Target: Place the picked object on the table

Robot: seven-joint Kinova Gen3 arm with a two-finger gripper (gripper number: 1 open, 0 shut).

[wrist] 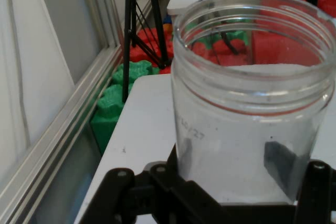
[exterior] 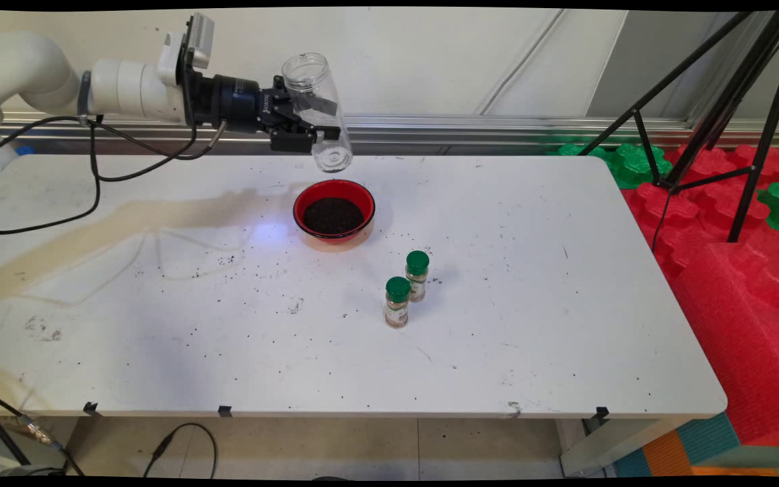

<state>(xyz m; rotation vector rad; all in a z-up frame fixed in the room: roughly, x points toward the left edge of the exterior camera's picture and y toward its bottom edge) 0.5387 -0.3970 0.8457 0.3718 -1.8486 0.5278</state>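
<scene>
My gripper (exterior: 315, 122) is shut on a clear, empty plastic jar (exterior: 316, 111), held in the air with its open mouth up and tilted slightly left. The jar (wrist: 252, 108) fills the right half of the hand view, with one black finger (wrist: 278, 166) showing through its wall. Just below and in front of the jar a red bowl (exterior: 334, 211) holding dark grounds rests on the white table (exterior: 531, 325). Two small spice bottles with green caps stand nearer the front, one (exterior: 397, 302) in front of the other (exterior: 417, 275).
Dark specks are scattered over the table around the bowl. A black tripod (exterior: 721, 101) and red and green foam blocks (exterior: 734, 257) stand off the table's right side. Black cables (exterior: 92, 169) hang from the arm at the left.
</scene>
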